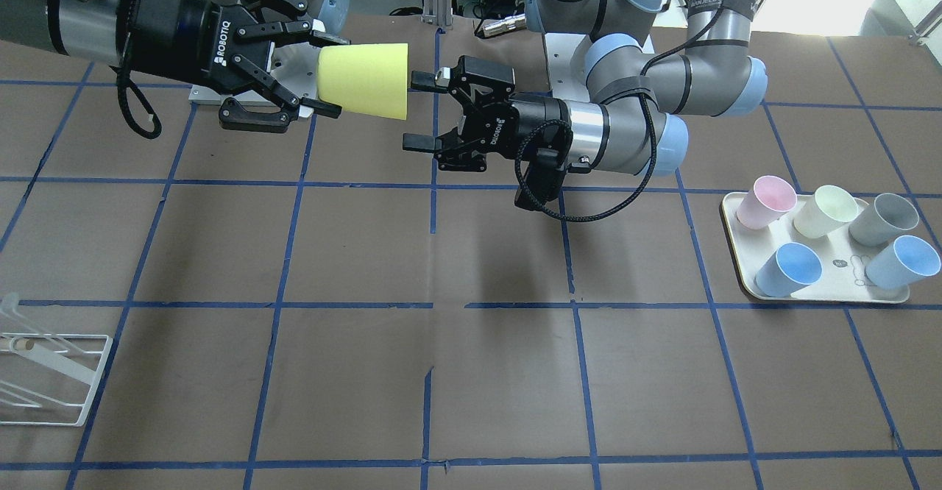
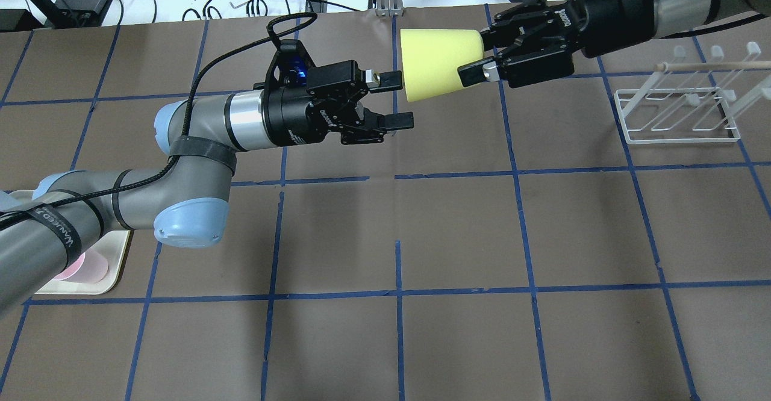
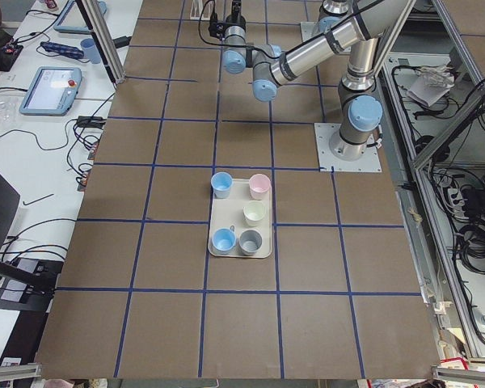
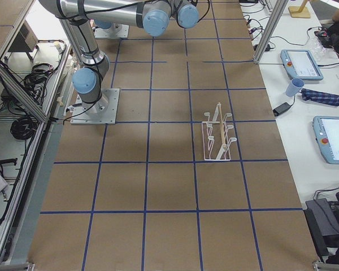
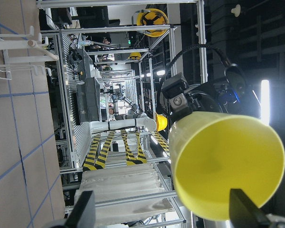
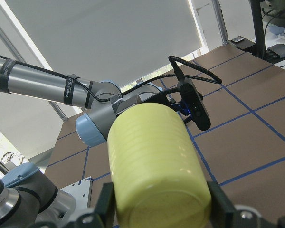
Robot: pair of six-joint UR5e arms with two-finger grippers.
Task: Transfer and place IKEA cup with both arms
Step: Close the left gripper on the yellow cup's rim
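Observation:
The bright yellow IKEA cup [image 1: 368, 79] hangs on its side above the table, its wide mouth towards my left arm. My right gripper [image 1: 324, 74] is shut on its narrow base; it also shows in the overhead view [image 2: 479, 55]. My left gripper [image 1: 418, 109] is open, and its fingertips sit at the cup's rim [image 2: 406, 67] without clasping it. In the left wrist view the cup [image 5: 223, 161] is off to the right, ahead of the right finger only. In the right wrist view the cup [image 6: 154, 156] sits between the two fingers [image 6: 107, 204].
A cream tray [image 1: 736, 214] holds pink, pale cream, grey and two light blue cups on my left side. A white wire rack [image 2: 680, 112] stands on my right side. Blue tape lines grid the brown table.

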